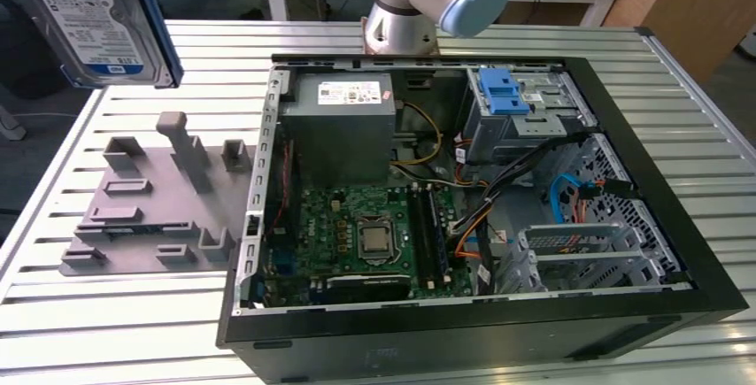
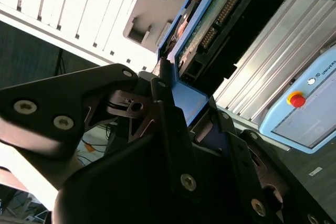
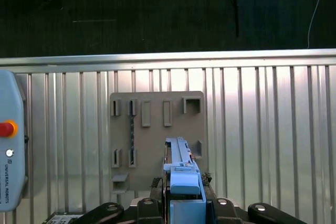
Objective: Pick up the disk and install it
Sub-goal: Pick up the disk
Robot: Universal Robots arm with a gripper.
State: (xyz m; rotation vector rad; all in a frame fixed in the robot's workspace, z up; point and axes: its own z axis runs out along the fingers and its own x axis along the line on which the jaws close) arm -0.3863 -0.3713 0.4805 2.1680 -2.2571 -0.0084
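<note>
Two black fingers of the gripper clamp the disk by its blue rail, high above the grey holder plate. Its top is cut off in the exterior view.

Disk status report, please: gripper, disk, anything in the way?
Gripper jaws shut on disk. Disk held aloft over grey fixture, outside open computer case. Cables lie loose inside case near drive cage.

Lab: slatted bench, opened computer.
</note>
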